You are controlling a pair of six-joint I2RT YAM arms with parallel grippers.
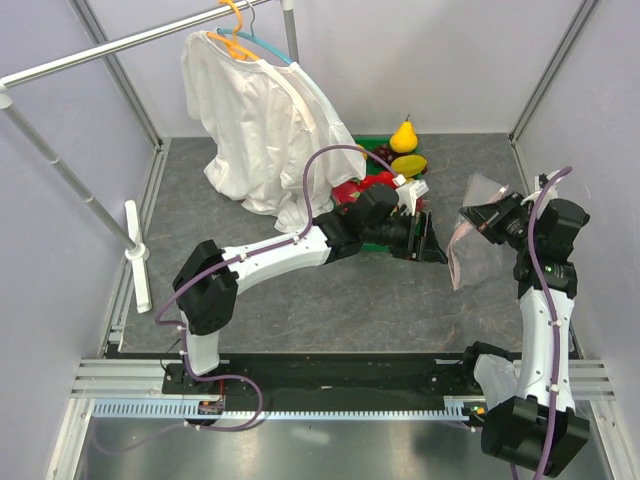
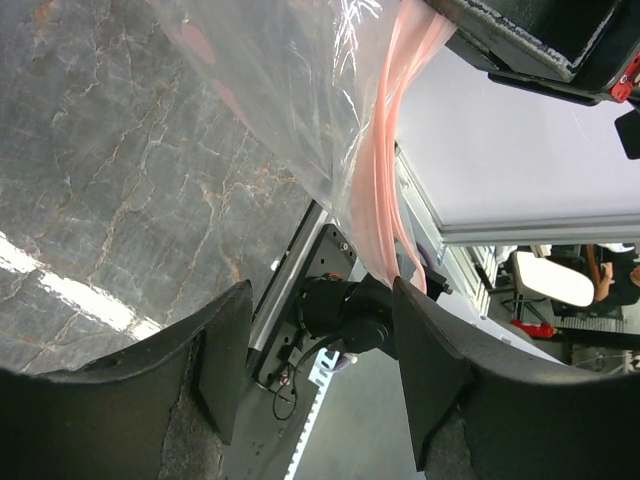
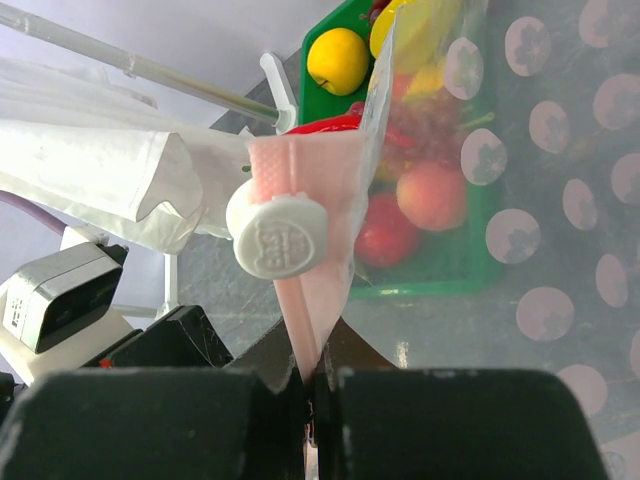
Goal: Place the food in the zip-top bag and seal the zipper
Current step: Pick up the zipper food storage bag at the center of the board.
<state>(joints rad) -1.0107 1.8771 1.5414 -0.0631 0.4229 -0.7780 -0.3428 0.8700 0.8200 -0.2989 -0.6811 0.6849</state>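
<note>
a robotics lab. pale panels and aluminium rails enclose the table. an office chair stands beyond.

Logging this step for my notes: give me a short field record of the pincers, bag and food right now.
left pincer: open, empty, close to the bag
right pincer: shut on the zipper
zip-top bag: held up by its pink strip, mouth end in the right pincer
food: in the green tray; none seen in the bag
white shirt: hanging at rear left
</note>
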